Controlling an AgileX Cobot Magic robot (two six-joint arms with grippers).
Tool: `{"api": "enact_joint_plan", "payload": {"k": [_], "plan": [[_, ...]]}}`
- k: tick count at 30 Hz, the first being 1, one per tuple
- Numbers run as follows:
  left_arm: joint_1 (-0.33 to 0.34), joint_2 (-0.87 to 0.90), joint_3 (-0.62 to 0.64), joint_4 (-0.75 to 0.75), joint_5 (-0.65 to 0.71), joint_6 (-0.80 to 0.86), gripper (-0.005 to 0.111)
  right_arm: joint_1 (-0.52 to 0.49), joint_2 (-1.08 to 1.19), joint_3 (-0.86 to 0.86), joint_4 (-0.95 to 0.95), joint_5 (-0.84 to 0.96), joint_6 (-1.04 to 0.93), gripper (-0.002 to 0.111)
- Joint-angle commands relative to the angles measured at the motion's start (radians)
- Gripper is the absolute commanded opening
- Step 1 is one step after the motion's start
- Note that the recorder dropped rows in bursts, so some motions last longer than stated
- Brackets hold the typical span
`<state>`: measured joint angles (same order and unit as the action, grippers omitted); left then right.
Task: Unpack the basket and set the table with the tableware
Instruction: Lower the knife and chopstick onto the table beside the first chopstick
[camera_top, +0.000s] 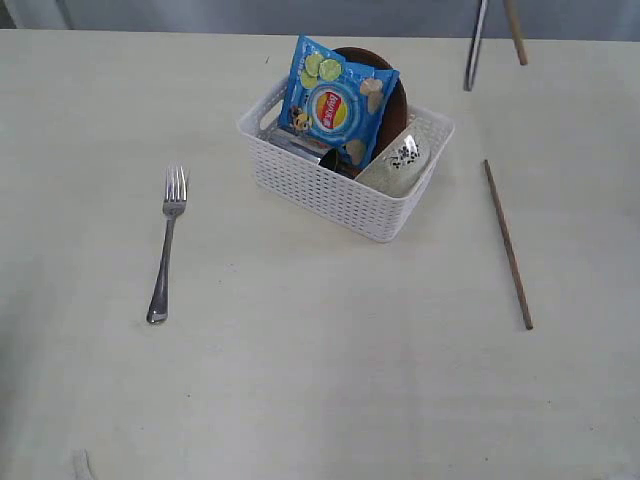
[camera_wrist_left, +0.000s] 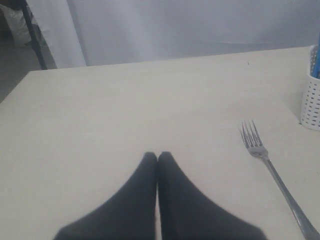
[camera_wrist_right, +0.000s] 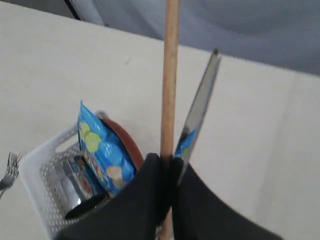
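The left jaws are pressed together with nothing between them, poised over bare table (camera_top: 300, 380) at the far 9 o'clock side of the scene. Just beside them lies the fork (camera_top: 165, 245), flat on the table, tines toward 12 o'clock and handle toward 6 o'clock. It sits well apart from the basket (camera_top: 330, 195), at the basket's 9 o'clock.

The basket stands near the middle of the table, turned askew so that its long sides run from about 10 o'clock to 4 o'clock. Inside it a blue chip bag (camera_top: 335, 100) stands up on edge, rising above the rim. The brown plate (camera_top: 392, 88) leans upright right behind the bag, at its 1 o'clock. The speckled bowl (camera_top: 400, 160) lies tipped on its side against the wall at the basket's 4 o'clock end. The right wrist view also shows a steel cup (camera_wrist_right: 67, 182) lying low in the basket beneath the bag.

At the basket's 3 o'clock, apart from it, one chopstick (camera_top: 508, 243) lies flat on the table, running roughly 12 to 6 o'clock.

The right jaws are clamped on two things at once — the second chopstick (camera_wrist_right: 170, 75) and the knife (camera_wrist_right: 200, 105). Both stick out side by side beyond the jaw tips. In the exterior view this pair hangs in the air at the basket's 1 o'clock, clear of the table and cut off by the frame edge; the jaws themselves are out of that view.
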<state>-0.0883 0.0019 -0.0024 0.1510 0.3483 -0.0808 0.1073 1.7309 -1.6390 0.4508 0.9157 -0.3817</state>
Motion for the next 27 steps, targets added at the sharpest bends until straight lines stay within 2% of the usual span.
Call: {"api": "enact_joint_plan", "payload": {"k": [1,4,8,11,19,27], "plan": [[-0.005,-0.002,0.002,0.003,-0.001,-0.002,0.0,-0.15,0.076,0.001,0.06,0.224,0.088,-0.001],[-0.005,-0.002,0.002,-0.005,-0.001,-0.002,0.0,-0.176,0.147,0.03,0.062,0.225,0.114,-0.001],[-0.005,-0.002,0.002,-0.005,-0.001,-0.002,0.0,-0.153,0.223,0.227,0.063,0.073,0.084,-0.001],[-0.005,-0.002,0.002,-0.005,-0.001,-0.002,0.0,-0.137,0.254,0.305,0.063,0.013,0.063,-0.001],[-0.005,-0.002,0.002,-0.005,-0.001,-0.002,0.0,-0.034,0.291,0.338,0.006,-0.025,0.07,0.0],[-0.005,-0.002,0.002,-0.005,-0.001,-0.002,0.0,-0.024,0.335,0.338,-0.073,-0.02,0.166,0.0]]}}
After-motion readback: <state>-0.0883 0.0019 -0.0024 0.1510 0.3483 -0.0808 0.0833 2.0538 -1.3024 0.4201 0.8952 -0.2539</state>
